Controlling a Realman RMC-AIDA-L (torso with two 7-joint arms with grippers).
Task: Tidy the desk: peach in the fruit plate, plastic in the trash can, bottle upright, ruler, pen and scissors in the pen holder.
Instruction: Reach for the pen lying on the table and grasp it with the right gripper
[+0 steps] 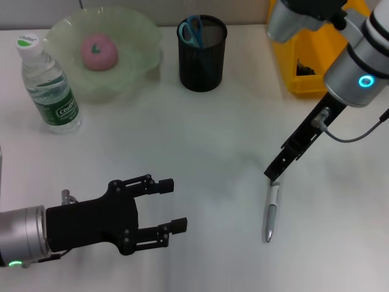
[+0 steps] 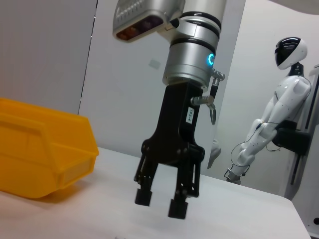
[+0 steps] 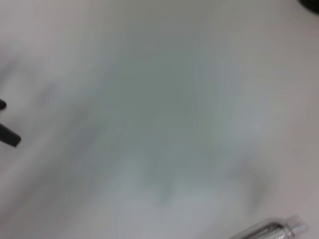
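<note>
The right gripper [image 1: 273, 176] hangs directly over the upper end of the pen [image 1: 271, 214], fingers apart, nothing held. Lower it straight, straddle the barrel, clamp near mid-length. The left gripper [image 1: 172, 205] idles open near the table's front edge.

peach [image 1: 98, 51] in fruit plate [image 1: 137, 36], seemingly centred

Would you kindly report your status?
Right end effector open above silver pen. Left end effector open, idle, near side. Nothing blocks the black mesh pen holder.
</note>
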